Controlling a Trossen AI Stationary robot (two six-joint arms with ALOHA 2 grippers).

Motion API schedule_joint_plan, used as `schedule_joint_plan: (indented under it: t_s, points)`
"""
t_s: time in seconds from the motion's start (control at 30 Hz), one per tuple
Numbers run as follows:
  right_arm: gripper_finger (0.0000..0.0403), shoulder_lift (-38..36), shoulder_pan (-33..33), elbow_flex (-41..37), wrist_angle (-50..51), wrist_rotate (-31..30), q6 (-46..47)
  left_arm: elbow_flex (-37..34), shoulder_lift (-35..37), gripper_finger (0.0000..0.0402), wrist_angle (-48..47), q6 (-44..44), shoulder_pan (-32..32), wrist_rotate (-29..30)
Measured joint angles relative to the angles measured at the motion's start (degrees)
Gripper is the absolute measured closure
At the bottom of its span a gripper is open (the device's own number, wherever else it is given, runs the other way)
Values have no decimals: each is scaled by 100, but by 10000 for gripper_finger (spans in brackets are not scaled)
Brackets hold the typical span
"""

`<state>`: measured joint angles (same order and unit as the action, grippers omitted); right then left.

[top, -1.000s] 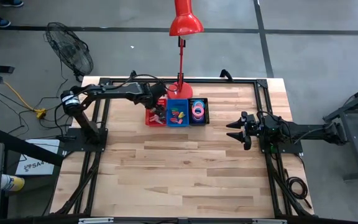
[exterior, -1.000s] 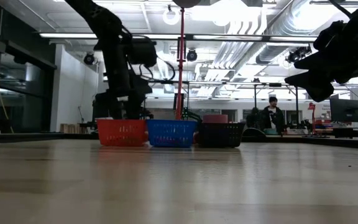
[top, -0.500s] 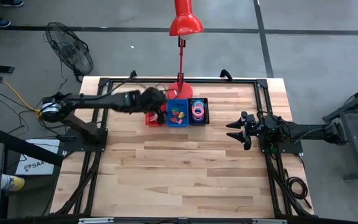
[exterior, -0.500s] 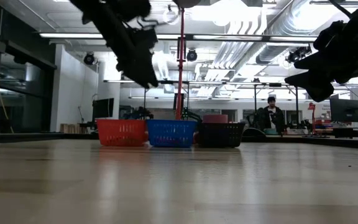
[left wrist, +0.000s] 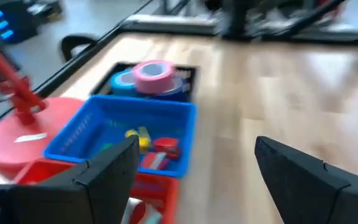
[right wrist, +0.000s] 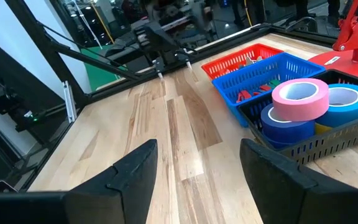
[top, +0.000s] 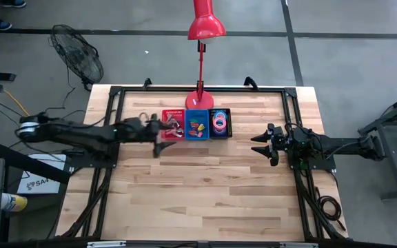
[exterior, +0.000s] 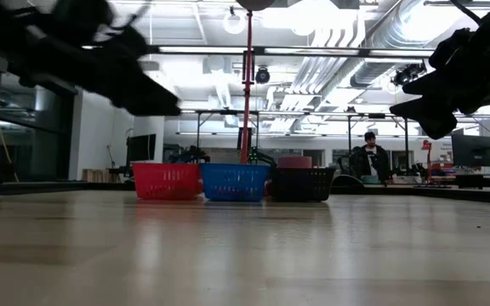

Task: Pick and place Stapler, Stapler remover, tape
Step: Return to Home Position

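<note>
The left hand hovers above the table at the near left corner of the red basket, its fingers spread wide with nothing between them. Touching the red basket stands the blue basket holding small coloured pieces, then the dark basket with the tape: a pink roll lying on blue ones. Well to the right, the right hand hangs over the table, fingers apart and empty
</note>
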<state>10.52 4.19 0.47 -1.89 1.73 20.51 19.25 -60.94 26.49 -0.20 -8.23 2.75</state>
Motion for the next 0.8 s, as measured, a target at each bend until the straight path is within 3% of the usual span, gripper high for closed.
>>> schedule_joint_plan:
  t_s: [0.2,0.4,0.6,0.8]
  points:
    - [182,0,0,0,0,-1,0,-913,1823,85,-334,186,2,-721]
    - [182,0,1,0,0,0,0,-1356,3327,85,-1008,600,2,-721]
    - [182,0,1,0,0,-1,0,-1706,4291,85,-1401,642,2,-569]
    - [183,0,1,0,0,-1,0,-1829,4813,85,-1767,771,2,-581]
